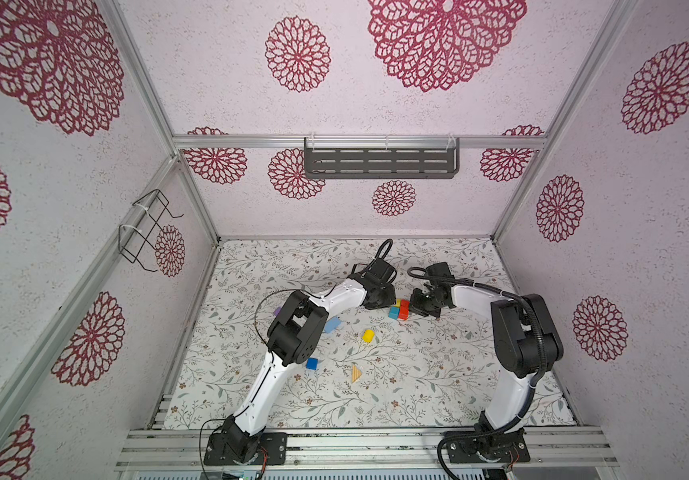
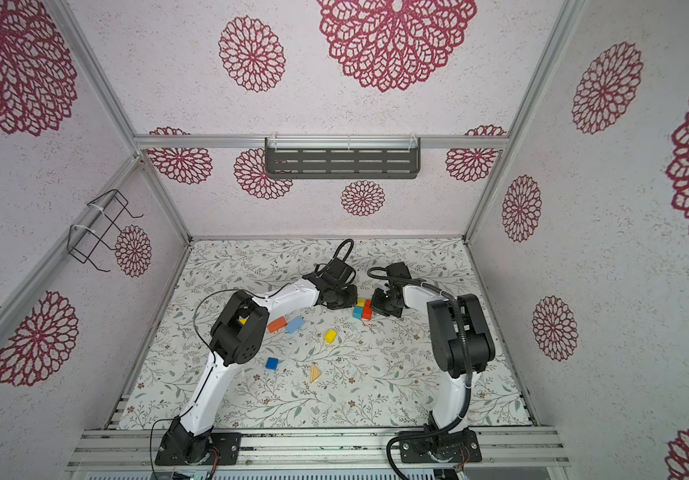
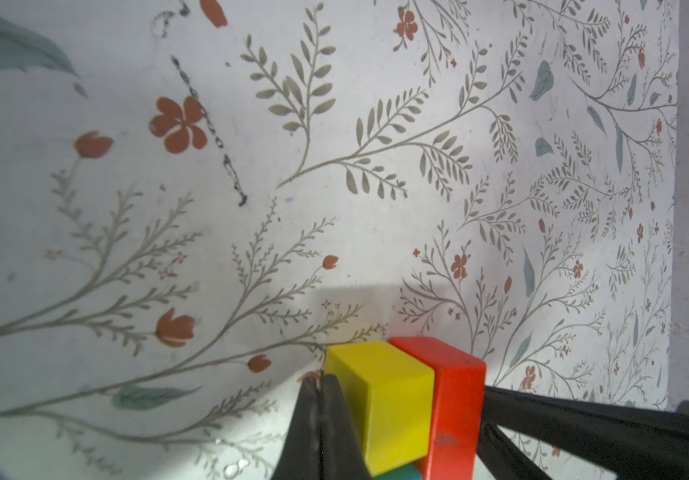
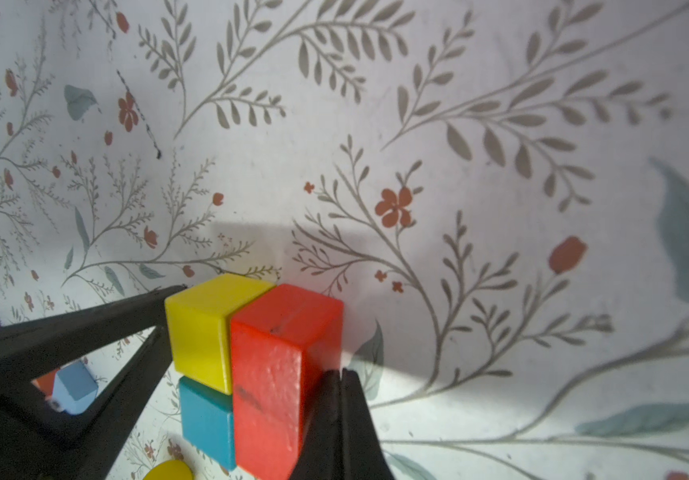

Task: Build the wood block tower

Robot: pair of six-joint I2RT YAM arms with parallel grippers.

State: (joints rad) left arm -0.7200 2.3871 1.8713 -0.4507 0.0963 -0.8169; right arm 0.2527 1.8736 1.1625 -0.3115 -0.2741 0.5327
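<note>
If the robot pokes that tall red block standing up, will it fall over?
Probably, quite easily: the red wooden brick looks to be standing on its small end. The yellow wooden cube stacked on the teal wooden block sits flush against one side, so pushed that way it would likely just lean on them. Its smooth paint may slip in a grip.

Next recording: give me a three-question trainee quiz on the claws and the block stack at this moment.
1. True or false: the yellow cube rests on the teal cube.
2. Which block is the tip of the right claw against? A) red brick B) purple cube C) wooden wedge
3. Fill in: the left claw, beside the yellow cube, is ____ (open or shut).
Key: 1 true; 2 A; 3 shut.
</note>
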